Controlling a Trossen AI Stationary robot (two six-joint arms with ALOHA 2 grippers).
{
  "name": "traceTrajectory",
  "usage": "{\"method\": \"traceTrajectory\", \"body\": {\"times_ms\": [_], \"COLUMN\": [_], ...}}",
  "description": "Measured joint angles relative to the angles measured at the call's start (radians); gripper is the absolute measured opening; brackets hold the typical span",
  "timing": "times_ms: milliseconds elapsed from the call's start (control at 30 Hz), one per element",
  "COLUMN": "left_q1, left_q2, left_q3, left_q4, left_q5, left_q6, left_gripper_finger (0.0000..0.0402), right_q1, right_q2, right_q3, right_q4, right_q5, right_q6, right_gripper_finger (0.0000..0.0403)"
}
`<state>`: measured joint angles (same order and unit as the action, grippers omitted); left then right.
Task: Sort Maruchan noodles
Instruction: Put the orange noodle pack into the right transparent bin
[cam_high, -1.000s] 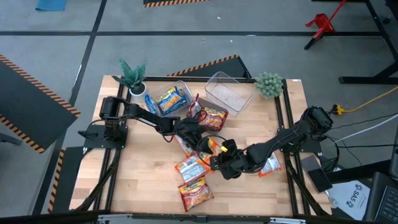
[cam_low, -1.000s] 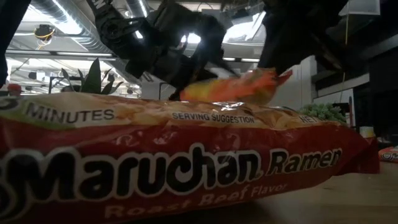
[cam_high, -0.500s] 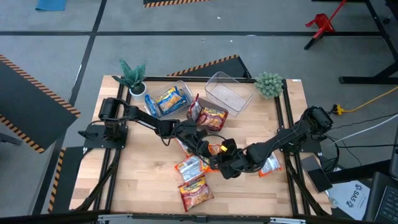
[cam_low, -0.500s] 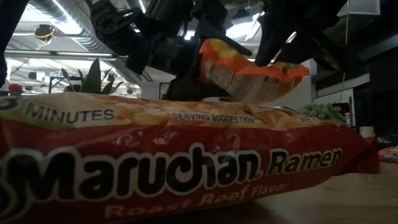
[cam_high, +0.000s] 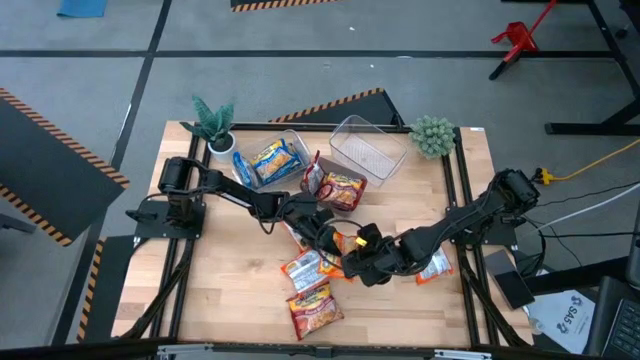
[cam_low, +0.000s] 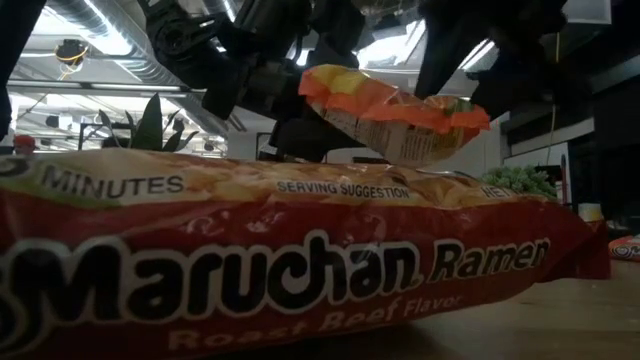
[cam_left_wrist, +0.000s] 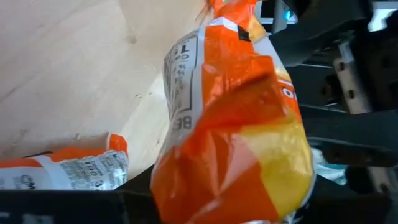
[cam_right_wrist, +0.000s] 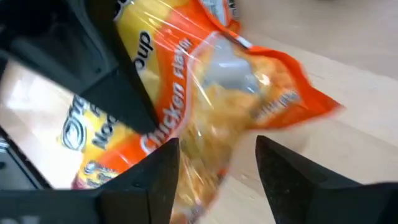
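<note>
An orange-and-yellow noodle packet (cam_high: 346, 241) hangs above the table's middle between my two grippers. My left gripper (cam_high: 328, 238) reaches in from the table's left and is shut on it. My right gripper (cam_right_wrist: 217, 146) comes from the right and stands open, a finger on either side of the packet's other end (cam_right_wrist: 214, 162); I cannot tell if they touch it. More packets lie flat on the wood (cam_high: 308, 270) (cam_high: 315, 308), and another packet (cam_high: 435, 265) lies beneath my right arm. My left gripper pinches the orange packet by one short end (cam_left_wrist: 211, 199) between its two fingers. One of its dark fingers (cam_right_wrist: 118, 93) lies across the printed face. The fingers come nearly level from the table's left. The packet (cam_low: 395, 105) is lifted clear and slopes down away from that end.
A clear bin (cam_high: 368, 150) and a second bin (cam_high: 295, 140) holding a blue-yellow packet (cam_high: 275, 160) stand at the back, with a red-orange packet (cam_high: 343, 188) before them. Two small plants (cam_high: 212, 122) (cam_high: 432, 135) stand at the far corners. A red packet (cam_low: 280, 260) fills the low view's foreground.
The orange packet has risen. The end at my left gripper went up first, and the packet has turned from lying almost level to sloping down toward my right gripper. Both arms have stayed nearly in place.
</note>
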<state>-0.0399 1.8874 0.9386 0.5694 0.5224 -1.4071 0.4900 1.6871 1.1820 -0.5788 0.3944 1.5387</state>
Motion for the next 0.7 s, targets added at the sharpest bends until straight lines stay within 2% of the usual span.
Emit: {"method": "traceTrajectory", "body": {"times_ms": [200, 333, 567, 700], "left_q1": [0.013, 0.053, 0.155, 0.200], "left_q2": [0.000, 0.000, -0.003, -0.003], "left_q3": [0.000, 0.000, 0.000, 0.020], "left_q4": [-0.006, 0.032, 0.306, 0.435], "left_q5": [0.012, 0.021, 0.019, -0.030], "left_q6": [-0.003, -0.052, -0.210, -0.311], "left_gripper_finger": [0.0154, 0.0154, 0.0154, 0.0153], "right_q1": [0.049, 0.093, 0.194, 0.248], "right_q2": [-0.068, -0.116, -0.182, -0.195], "right_q3": [0.000, 0.000, 0.000, 0.000], "right_q4": [-0.091, -0.166, -0.300, -0.375], "right_q5": [0.040, 0.063, 0.124, 0.137], "right_q6": [0.000, 0.066, 0.246, 0.361], "right_gripper_finger": [0.0204, 0.0204, 0.0205, 0.0205]}}
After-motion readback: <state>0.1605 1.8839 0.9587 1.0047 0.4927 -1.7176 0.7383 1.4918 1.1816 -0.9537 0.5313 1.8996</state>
